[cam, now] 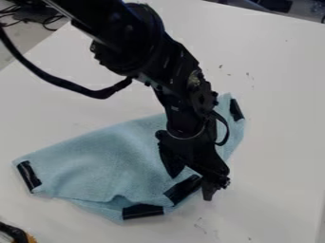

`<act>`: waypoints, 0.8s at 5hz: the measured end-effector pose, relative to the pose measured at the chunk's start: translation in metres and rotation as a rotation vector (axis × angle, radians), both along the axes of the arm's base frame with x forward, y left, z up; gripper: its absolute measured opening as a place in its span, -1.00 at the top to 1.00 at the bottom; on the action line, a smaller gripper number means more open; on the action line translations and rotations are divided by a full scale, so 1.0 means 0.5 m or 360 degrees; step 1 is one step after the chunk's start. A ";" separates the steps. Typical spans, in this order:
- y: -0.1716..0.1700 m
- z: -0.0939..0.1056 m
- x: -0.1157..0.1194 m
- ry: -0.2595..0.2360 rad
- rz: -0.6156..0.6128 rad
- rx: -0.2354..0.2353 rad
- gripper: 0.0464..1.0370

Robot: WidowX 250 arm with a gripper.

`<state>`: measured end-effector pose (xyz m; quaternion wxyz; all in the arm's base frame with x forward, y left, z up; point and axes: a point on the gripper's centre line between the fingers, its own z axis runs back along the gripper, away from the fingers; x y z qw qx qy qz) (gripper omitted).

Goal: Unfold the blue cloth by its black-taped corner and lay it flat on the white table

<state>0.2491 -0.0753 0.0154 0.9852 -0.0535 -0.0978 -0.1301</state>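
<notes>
The black gripper [190,187] hangs over the right part of a light blue cloth [114,156], its fingers apart. One fingertip is above the cloth; the other is by the cloth's lower right edge. Black tape [183,190] on that edge lies between and below the fingers. Whether they touch the cloth I cannot tell. The cloth is spread at a slant, with a fold along its lower edge. More black strips mark its left corner [28,176], its bottom edge [143,211] and its upper right corner [236,109]. The arm hides part of the cloth.
The white table [273,95] carries small dark marks at the upper right and near the bottom. A black and orange object [15,233] is at the lower left corner. Dark cables [28,16] lie beyond the table at the upper left.
</notes>
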 end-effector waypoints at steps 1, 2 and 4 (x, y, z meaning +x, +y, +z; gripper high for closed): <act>0.003 -0.006 0.004 -0.0005 -0.0005 -0.0016 -0.83; 0.005 -0.011 0.012 0.0000 -0.0021 -0.0024 -0.25; 0.006 -0.007 0.016 0.0019 -0.0021 -0.0015 0.76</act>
